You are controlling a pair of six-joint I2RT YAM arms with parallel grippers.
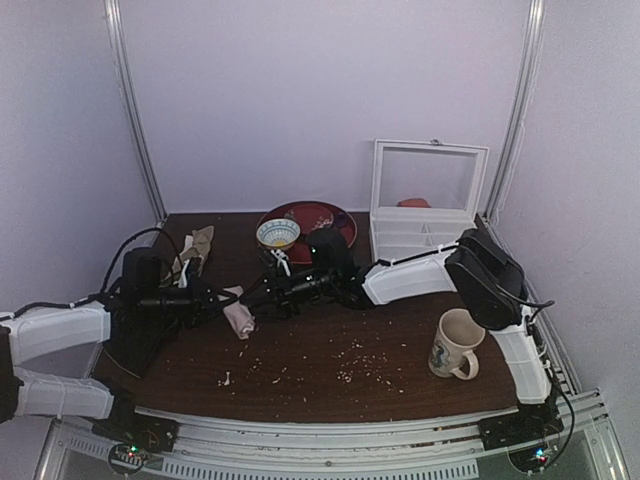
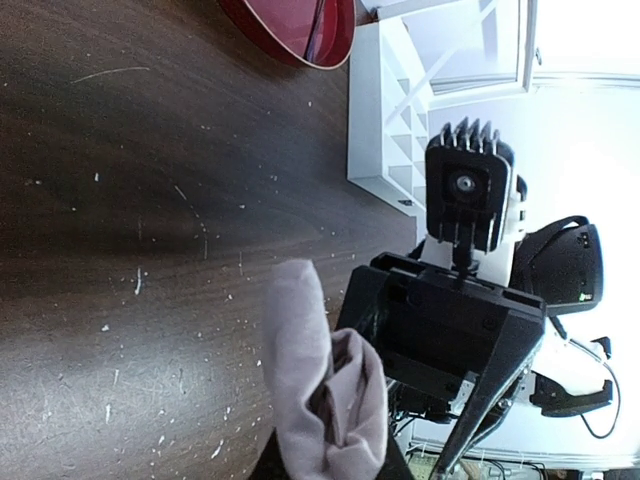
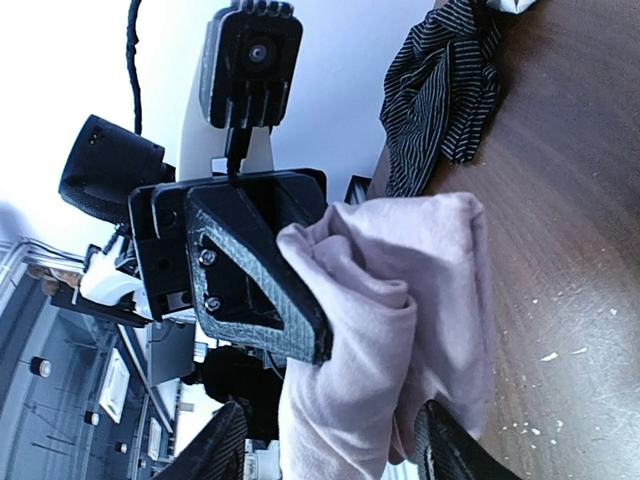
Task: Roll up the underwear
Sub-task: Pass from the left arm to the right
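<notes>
The underwear [image 1: 238, 317] is a pale pink, rolled-up bundle lying left of the table's middle. My left gripper [image 1: 218, 298] is shut on one end of it; in the left wrist view the roll [image 2: 320, 385] rises from between the jaws [image 2: 330, 468]. My right gripper [image 1: 258, 296] faces it from the other side. In the right wrist view the roll [image 3: 410, 320] lies between my right gripper's [image 3: 332, 418] spread fingers [image 3: 218, 450], which stand open around it. One left finger [image 3: 262, 285] presses on the cloth's side.
A mug [image 1: 455, 345] stands at the front right. A red plate [image 1: 318, 222], a small bowl [image 1: 277, 233] and an open white box [image 1: 422, 235] are at the back. A beige cloth [image 1: 196, 248] and a black striped cloth [image 3: 440, 90] lie nearby. Crumbs [image 1: 352, 365] dot the table.
</notes>
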